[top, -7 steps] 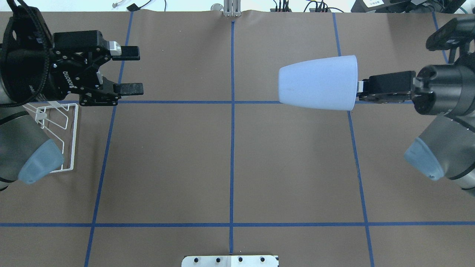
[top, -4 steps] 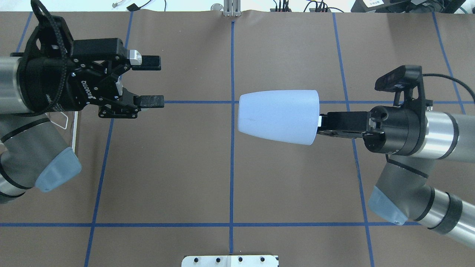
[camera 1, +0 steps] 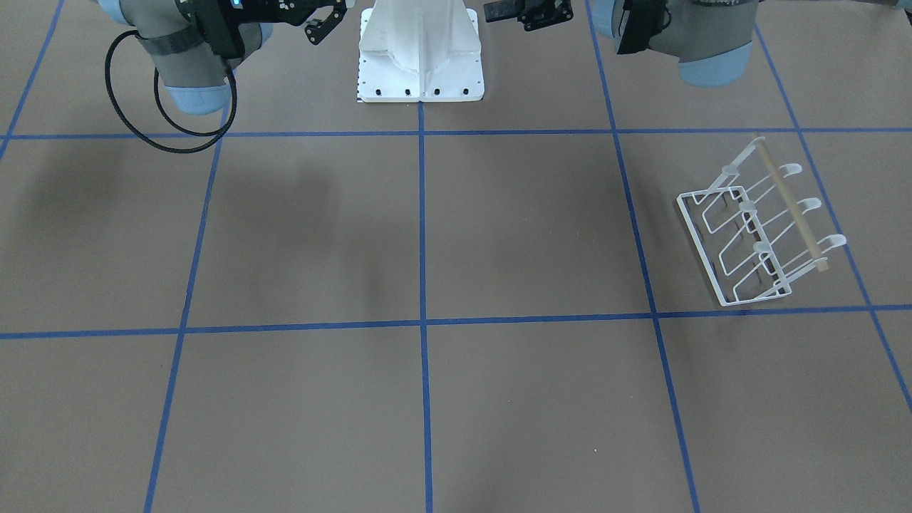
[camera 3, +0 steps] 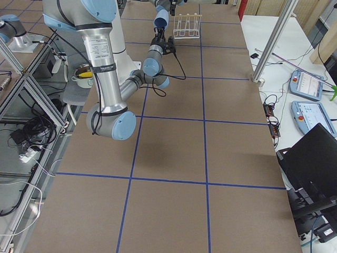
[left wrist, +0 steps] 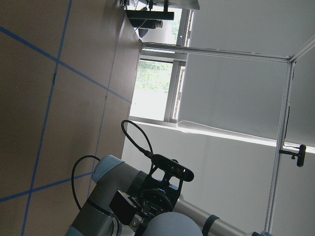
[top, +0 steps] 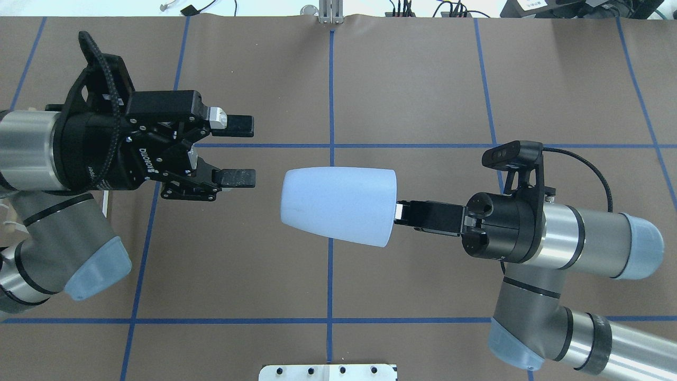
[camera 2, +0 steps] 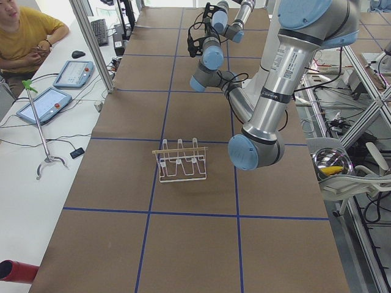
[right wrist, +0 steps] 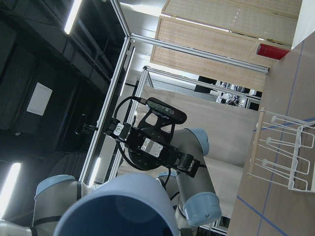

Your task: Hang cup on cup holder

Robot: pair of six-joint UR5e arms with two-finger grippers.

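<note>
The brown paper-covered bench [top: 423, 79] is carrying the small white wire cup holder [camera 1: 791, 205] with wooden rod, well to the robot's left of the pale blue plastic cup [top: 338, 205]. The cup is hanging above the bench, long axis level, rounded base pointing at the left claw [top: 246, 151], gaping wide near it. The right claw [top: 398, 211] is apparently pinching the cup's rim, fingertips hidden.

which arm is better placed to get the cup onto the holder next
Left, likely. The cup holder stands on the robot's left side, and the left gripper is open, facing the narrow base of the cup. The right gripper holds it by the rim mid-table.
</note>
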